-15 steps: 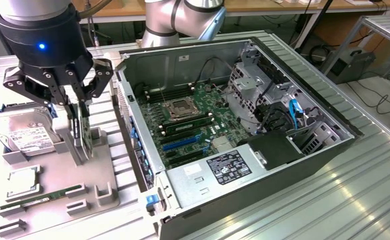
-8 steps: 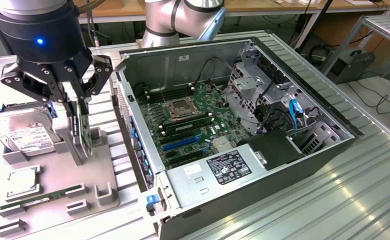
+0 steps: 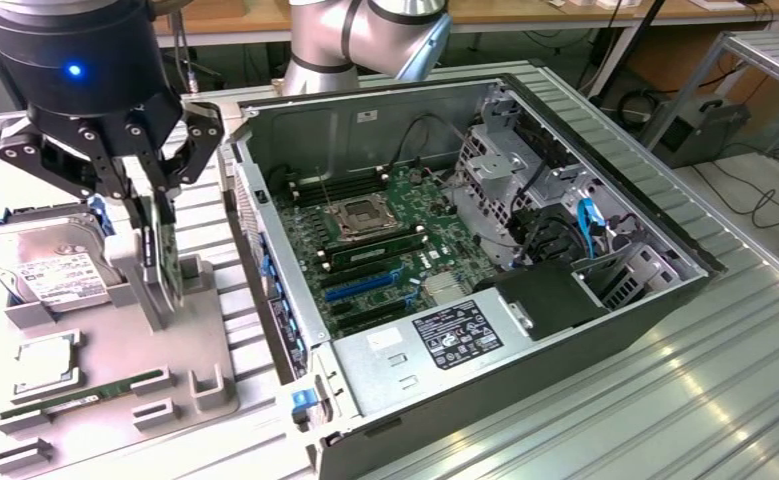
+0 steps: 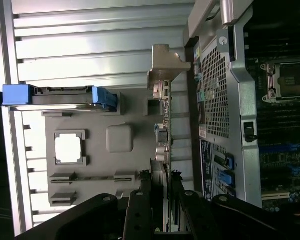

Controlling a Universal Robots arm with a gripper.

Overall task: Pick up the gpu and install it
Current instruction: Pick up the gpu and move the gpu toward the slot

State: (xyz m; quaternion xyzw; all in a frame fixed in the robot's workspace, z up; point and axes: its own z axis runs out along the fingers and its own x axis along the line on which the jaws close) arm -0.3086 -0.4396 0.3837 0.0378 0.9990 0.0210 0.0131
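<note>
I have the gripper [image 3: 153, 205] [image 4: 162, 200] lowered over the grey tray [image 3: 122, 340] [image 4: 132, 107], on the exterior view's left, with its fingers [image 4: 140, 215] closed on either side of the gpu [image 3: 165, 262] [image 4: 162, 142]. The card stands upright on its long edge in a slot of the tray, pinched near its upper edge. In the wrist view I see it edge-on, its bracket end at the top of the picture. From the exterior view I cannot tell whether its lower edge sits in the slot or has cleared it.

Just beside the card, a hard drive [image 3: 45, 268] [image 4: 60, 95] leans in its own cradle. A processor [image 3: 45, 358] [image 4: 69, 147] and a green memory stick [image 3: 82, 395] lie in pockets nearer the tray's front.

The open case [image 3: 362, 115] [image 4: 225, 100] lies on its side on the ribbed metal table [image 3: 656, 400], close beside the tray on the exterior view's right. Its motherboard [image 3: 376, 250] faces up, with blue and black slots showing near the rear wall.
</note>
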